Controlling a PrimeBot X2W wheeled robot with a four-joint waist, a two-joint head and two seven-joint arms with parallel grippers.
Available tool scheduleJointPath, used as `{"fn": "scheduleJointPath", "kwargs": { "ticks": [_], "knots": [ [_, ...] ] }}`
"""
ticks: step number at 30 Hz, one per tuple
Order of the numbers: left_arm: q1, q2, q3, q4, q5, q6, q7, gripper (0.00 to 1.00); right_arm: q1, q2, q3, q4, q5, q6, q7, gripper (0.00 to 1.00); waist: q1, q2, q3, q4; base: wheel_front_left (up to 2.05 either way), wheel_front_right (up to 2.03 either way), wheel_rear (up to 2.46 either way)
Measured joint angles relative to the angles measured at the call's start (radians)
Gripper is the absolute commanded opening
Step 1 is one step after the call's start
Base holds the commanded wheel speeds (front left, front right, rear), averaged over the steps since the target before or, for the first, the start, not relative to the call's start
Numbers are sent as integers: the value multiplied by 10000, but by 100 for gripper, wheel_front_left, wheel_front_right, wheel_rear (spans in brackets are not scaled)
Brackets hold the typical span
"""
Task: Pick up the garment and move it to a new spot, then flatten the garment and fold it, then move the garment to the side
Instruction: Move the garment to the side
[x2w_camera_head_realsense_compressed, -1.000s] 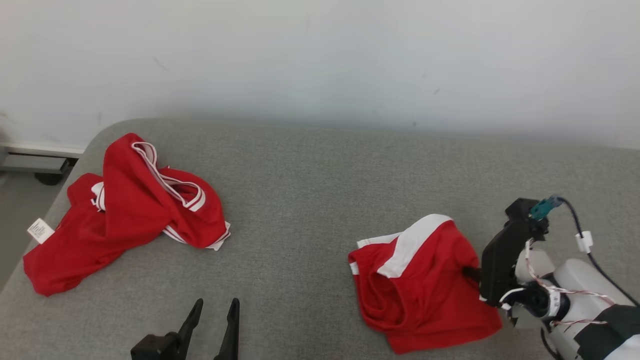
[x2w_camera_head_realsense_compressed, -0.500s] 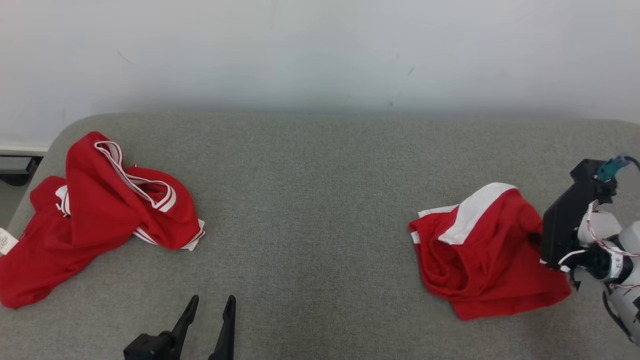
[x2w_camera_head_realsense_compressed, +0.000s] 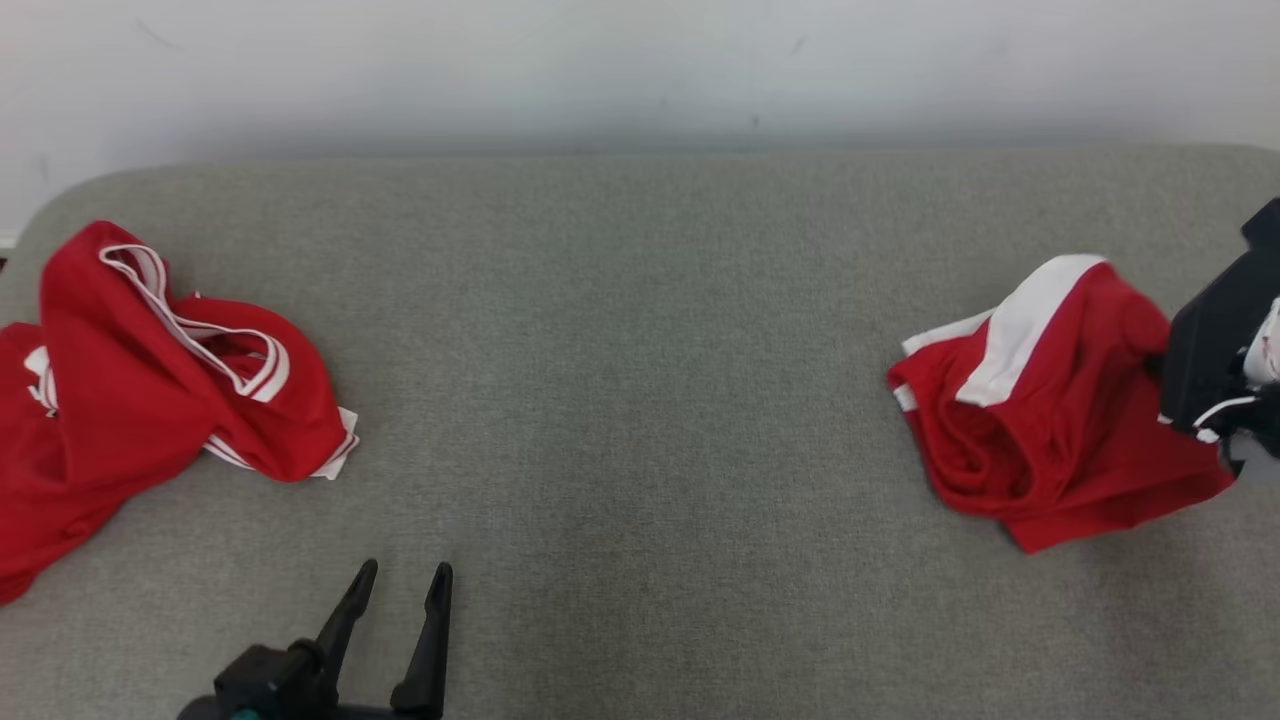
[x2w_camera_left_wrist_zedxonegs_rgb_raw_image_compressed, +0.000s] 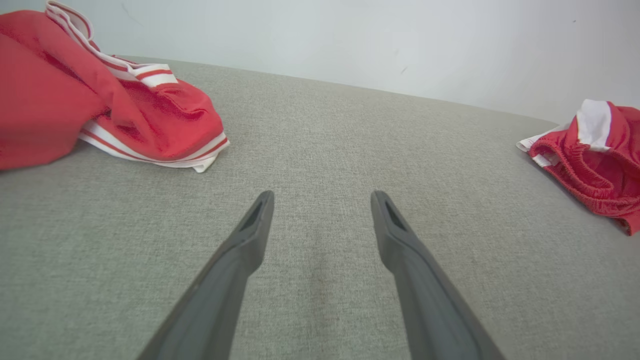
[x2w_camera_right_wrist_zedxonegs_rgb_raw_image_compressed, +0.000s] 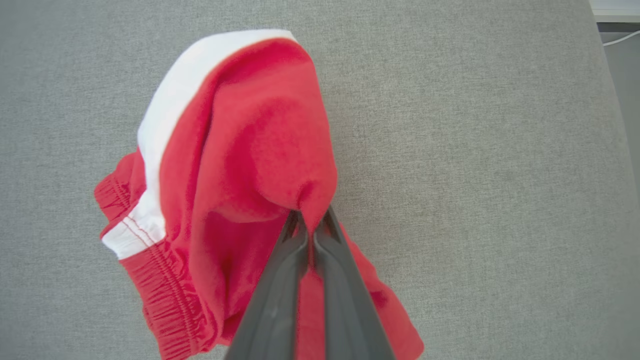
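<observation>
Red shorts (x2w_camera_right_wrist_zedxonegs_rgb_raw_image_compressed: 240, 165) with a white side stripe and an elastic waistband hang bunched from the right gripper (x2w_camera_right_wrist_zedxonegs_rgb_raw_image_compressed: 310, 220), whose two dark fingers are pinched together on a fold of the cloth. The shorts sit over the right end of a grey woven surface (x2w_camera_head_realsense_compressed: 640, 350); whether their lowest folds touch it cannot be told. The left gripper (x2w_camera_head_realsense_compressed: 405, 568) is low near the front edge, its fingers spread apart with nothing between them, pointing toward the pale wall (x2w_camera_head_realsense_compressed: 640, 60). A crumpled red shirt (x2w_camera_head_realsense_compressed: 130, 380) with white trim lies at the left end, well apart from the shorts.
</observation>
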Motion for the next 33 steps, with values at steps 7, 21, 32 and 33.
{"fn": "scheduleJointPath", "kwargs": {
  "ticks": [7,21,32,33],
  "knots": [
    [-373,130,44,-109,0,-150,42,100,-426,-205,-136,278,-382,-8,-86,0,-1,0,536,-277,0,0,0],
    [-616,370,54,-366,4,-337,171,100,-1051,-612,-510,790,-1340,-8,-362,0,-1,0,1313,-666,0,0,0],
    [-800,497,107,-305,2,-414,174,100,-1622,-648,-451,1164,-2148,-8,-451,0,-1,0,1592,-712,0,0,0],
    [-800,493,107,-282,0,-414,174,100,-1631,-654,-454,1175,-2188,-8,-451,0,-1,-1,1567,-718,0,0,0]
  ]
}}
